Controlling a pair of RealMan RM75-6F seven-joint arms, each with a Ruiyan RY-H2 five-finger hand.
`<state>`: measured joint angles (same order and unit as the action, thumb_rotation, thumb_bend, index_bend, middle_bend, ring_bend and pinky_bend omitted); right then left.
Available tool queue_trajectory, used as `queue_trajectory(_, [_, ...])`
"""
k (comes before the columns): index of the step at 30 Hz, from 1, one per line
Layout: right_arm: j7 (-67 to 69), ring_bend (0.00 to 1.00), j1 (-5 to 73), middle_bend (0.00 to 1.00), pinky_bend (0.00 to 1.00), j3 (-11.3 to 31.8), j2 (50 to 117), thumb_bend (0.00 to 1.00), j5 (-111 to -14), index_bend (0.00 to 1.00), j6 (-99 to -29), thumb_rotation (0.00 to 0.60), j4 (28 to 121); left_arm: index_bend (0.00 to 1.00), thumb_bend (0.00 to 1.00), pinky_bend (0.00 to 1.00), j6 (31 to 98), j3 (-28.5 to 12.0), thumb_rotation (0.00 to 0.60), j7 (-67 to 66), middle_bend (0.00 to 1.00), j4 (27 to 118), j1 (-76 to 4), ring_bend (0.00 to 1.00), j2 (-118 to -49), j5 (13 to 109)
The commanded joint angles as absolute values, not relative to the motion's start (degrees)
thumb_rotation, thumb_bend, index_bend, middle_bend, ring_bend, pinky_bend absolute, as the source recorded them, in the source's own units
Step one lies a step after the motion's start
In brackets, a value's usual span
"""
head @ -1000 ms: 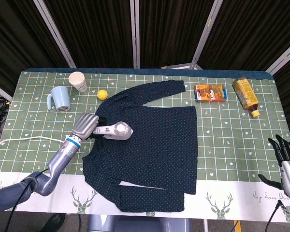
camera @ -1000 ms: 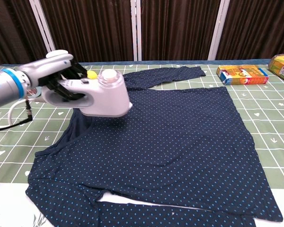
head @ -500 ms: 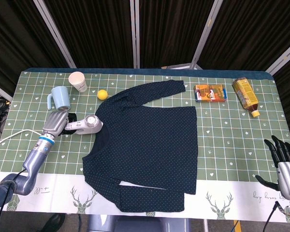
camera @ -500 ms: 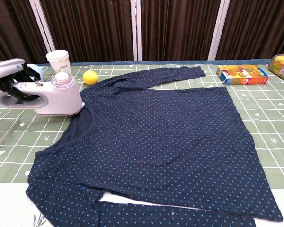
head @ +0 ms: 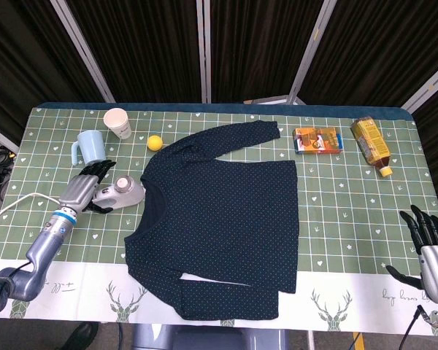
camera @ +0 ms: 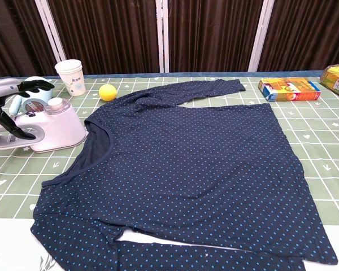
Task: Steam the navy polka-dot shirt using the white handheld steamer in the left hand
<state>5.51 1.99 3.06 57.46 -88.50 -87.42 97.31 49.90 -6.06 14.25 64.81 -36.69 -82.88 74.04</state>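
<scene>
The navy polka-dot shirt (head: 226, 219) lies spread flat on the green checked table (head: 350, 211), also filling the chest view (camera: 198, 164). The white handheld steamer (head: 125, 192) stands on the table just left of the shirt's collar, with its body (camera: 52, 131) off the cloth. My left hand (head: 82, 192) is at the steamer's handle with its fingers (camera: 29, 86) spread apart above it, not closed around it. My right hand (head: 431, 246) hangs over the table's near right corner, fingers apart and empty.
A blue mug (head: 91, 148), a paper cup (head: 117, 122) and a yellow ball (head: 155, 142) sit at the back left. An orange box (head: 317, 140) and a yellow bottle (head: 371, 144) lie at the back right. The steamer's white cord (head: 22, 204) trails left.
My left hand carried the steamer off the shirt to the left, set it down on the table and spread its fingers away from the handle. The right hand barely moved.
</scene>
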Motion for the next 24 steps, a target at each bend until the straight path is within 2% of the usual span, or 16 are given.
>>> queue_trajectory(1, [5.8, 0.0, 1.81, 0.0, 0.0, 2.86, 57.25, 0.0, -89.02, 0.0, -87.8, 0.6, 97.45, 0.0, 0.0, 0.02, 52.17, -6.26, 0.6, 13.45, 0.0, 69.86, -34.98, 0.0, -79.11, 73.85])
queue_trajectory(6, [6.15, 0.0, 1.69, 0.0, 0.0, 2.61, 57.0, 0.0, -89.63, 0.0, -88.04, 0.6, 97.61, 0.0, 0.0, 0.0, 56.93, -6.41, 0.6, 12.66, 0.0, 76.15, -32.29, 0.0, -74.59, 74.53])
queue_trajectory(12, [7.41, 0.0, 1.99, 0.0, 0.0, 3.23, 57.17, 0.0, -88.04, 0.0, -87.31, 0.6, 96.28, 0.0, 0.0, 0.0, 72.12, -6.7, 0.6, 6.41, 0.0, 85.29, -25.71, 0.0, -70.19, 77.55])
queue_trajectory(18, [8.78, 0.0, 1.58, 0.0, 0.0, 3.88, 57.1, 0.0, -87.02, 0.0, -88.17, 0.6, 94.89, 0.0, 0.0, 0.0, 82.56, -3.64, 0.6, -3.17, 0.0, 96.13, -18.08, 0.0, -64.28, 79.5])
queue_trajectory(24, [10.07, 0.0, 1.44, 0.0, 0.0, 3.91, 56.99, 0.0, -87.02, 0.0, -88.29, 0.6, 94.27, 0.0, 0.0, 0.0, 86.89, -0.28, 0.6, -6.58, 0.0, 102.63, -12.5, 0.0, -59.99, 80.16])
